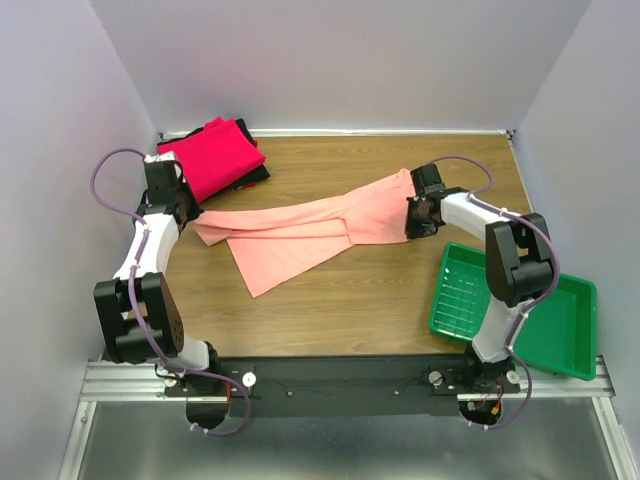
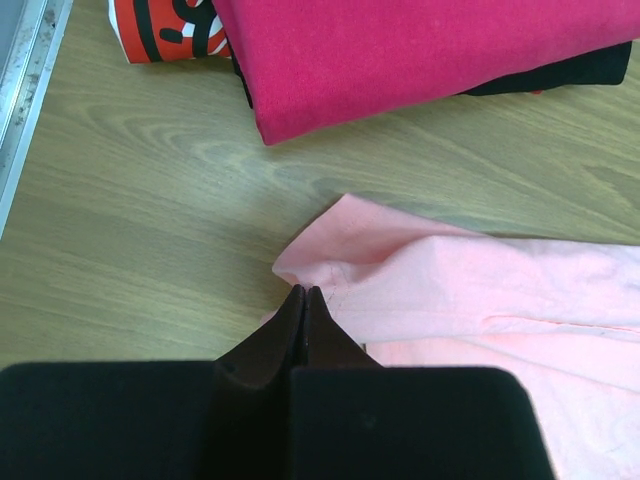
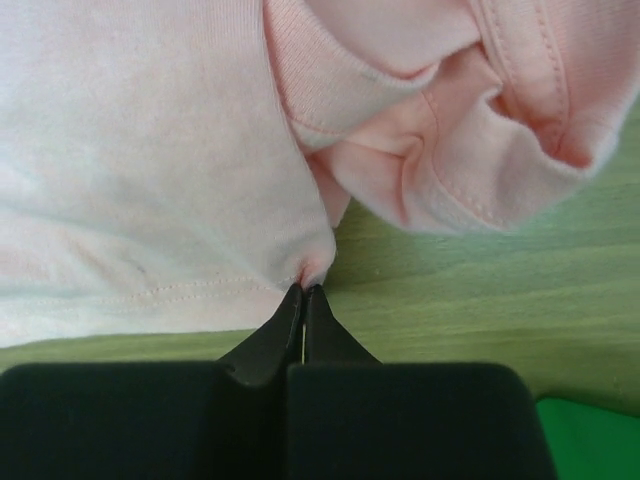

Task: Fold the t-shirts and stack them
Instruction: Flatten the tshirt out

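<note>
A salmon-pink t-shirt (image 1: pixel 310 230) lies stretched across the middle of the wooden table, bunched and partly folded. My left gripper (image 2: pixel 304 291) is shut on its left end (image 2: pixel 330 270), near the table's left side (image 1: pixel 188 212). My right gripper (image 3: pixel 304 289) is shut on the shirt's hem edge (image 3: pixel 315 265) at its right end (image 1: pixel 412 215). A stack of folded shirts sits at the back left: a magenta one (image 1: pixel 215 155) on top, black and red ones under it (image 2: pixel 160 30).
A green plastic tray (image 1: pixel 540 320) sits at the front right, hanging over the table's edge. Grey walls close in the table on three sides. Bare wood (image 1: pixel 350 310) lies in front of the pink shirt.
</note>
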